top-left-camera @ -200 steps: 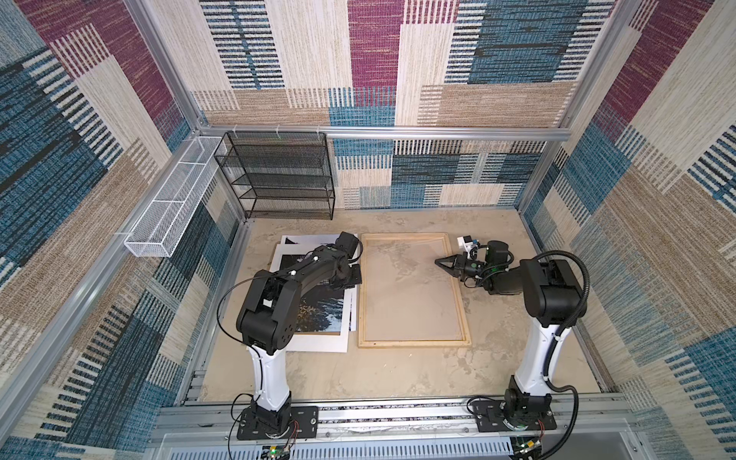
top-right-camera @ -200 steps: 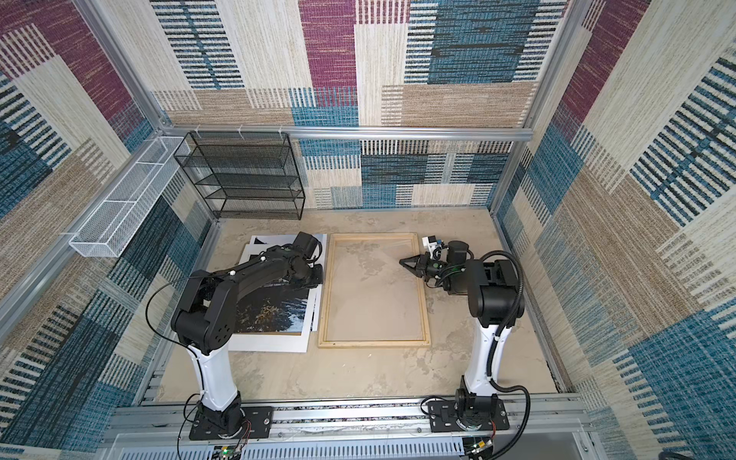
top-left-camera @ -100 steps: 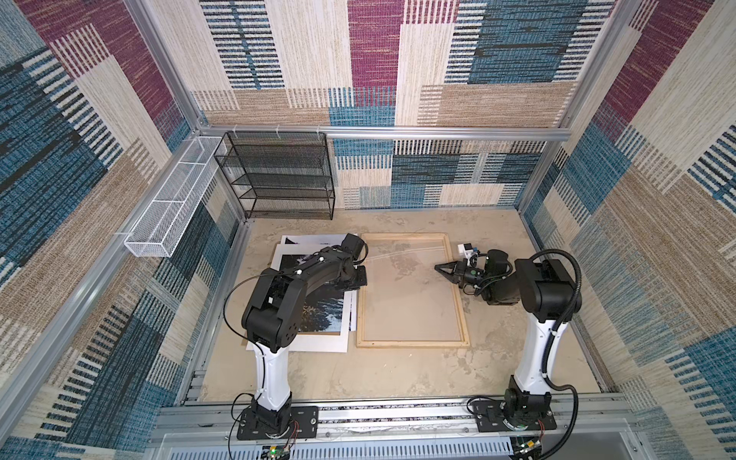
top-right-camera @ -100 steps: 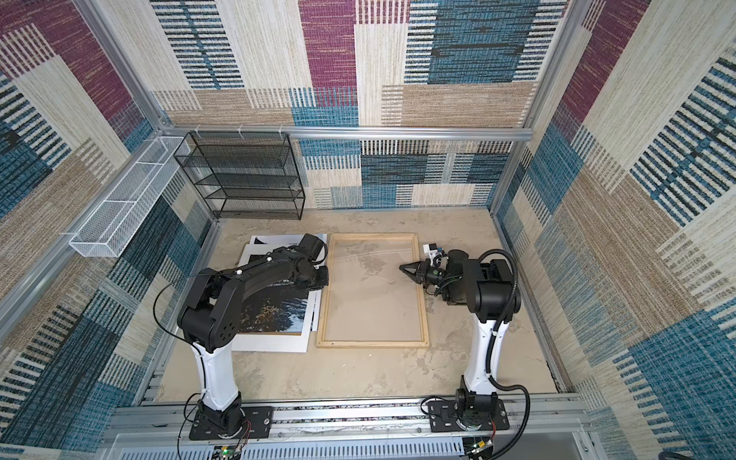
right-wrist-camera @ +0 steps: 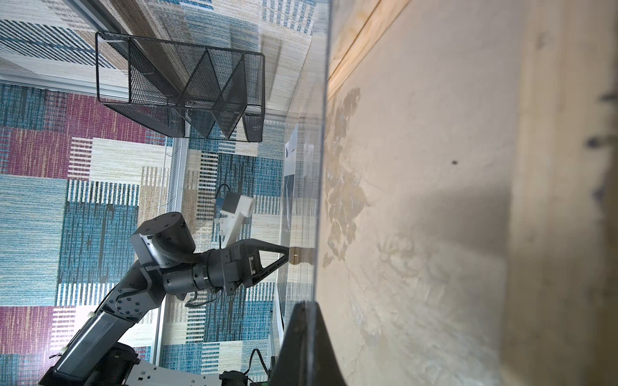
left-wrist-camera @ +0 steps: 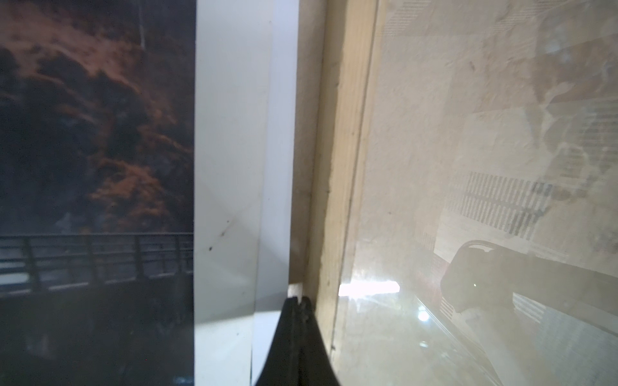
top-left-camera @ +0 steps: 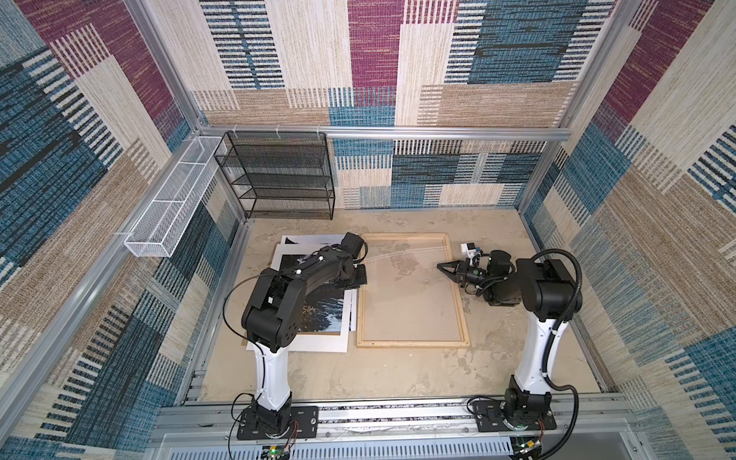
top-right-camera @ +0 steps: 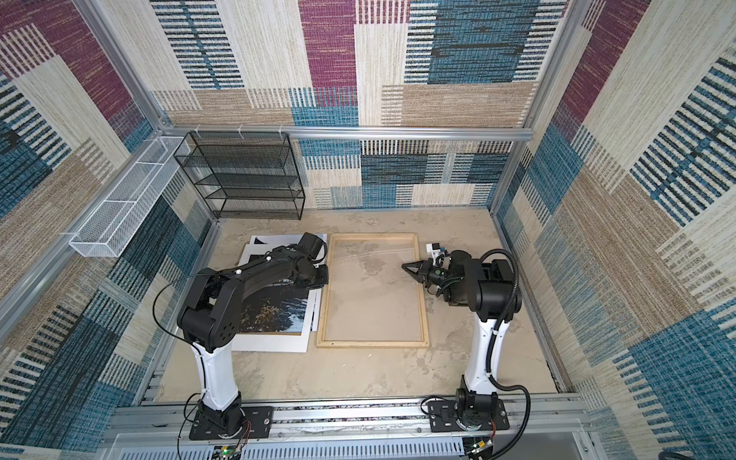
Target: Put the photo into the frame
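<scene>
Right claw (top-left-camera: 440,266) edged back toward frame's right rail, pinched shut on tilted clear pane (right-wrist-camera: 321,167). Photo (top-left-camera: 322,314) flat on table (top-left-camera: 358,374) left of frame, under mat (top-left-camera: 318,342), close to frame. Left claw (left-wrist-camera: 297,300) closed tight at frame's left rail, just beside photo; hold unclear

Walls (top-left-camera: 438,99): woven patchwork panels in blue, maroon, tan and cream are enclosing the cell on three sides.
Aluminium rail (top-left-camera: 438,133): is running along the back wall, meeting upright posts at both corners.
Floor (top-left-camera: 398,374): sandy-beige surface is showing darker blotches.
Black mesh shelf (top-left-camera: 278,175): is standing against the back wall, left of centre, several tiers.
White wire basket (top-left-camera: 167,207): is hanging on the left wall, just beside the shelf.
Light: even brightness is casting soft shadows.
</scene>
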Tool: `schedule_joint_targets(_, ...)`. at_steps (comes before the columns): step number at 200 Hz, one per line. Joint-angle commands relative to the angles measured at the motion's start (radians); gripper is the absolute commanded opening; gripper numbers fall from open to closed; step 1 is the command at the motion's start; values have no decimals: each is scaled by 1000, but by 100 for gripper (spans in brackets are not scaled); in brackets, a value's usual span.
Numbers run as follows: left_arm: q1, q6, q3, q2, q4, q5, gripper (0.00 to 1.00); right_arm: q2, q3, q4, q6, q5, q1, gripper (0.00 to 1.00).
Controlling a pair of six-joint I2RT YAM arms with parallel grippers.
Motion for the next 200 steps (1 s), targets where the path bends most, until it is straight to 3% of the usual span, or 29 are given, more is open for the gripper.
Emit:
schedule_joint_targets(1,0,-8,9,-2,0,30,3,9,13,53,11,-9,-3,0)
schedule_joint_targets(126,-7,15,32,23,-7,52,4,27,44,3,-13,-38,-22,0)
schedule_joint_targets(200,-9,17,40,31,-8,50,13,6,33,-30,-22,-34,-23,0)
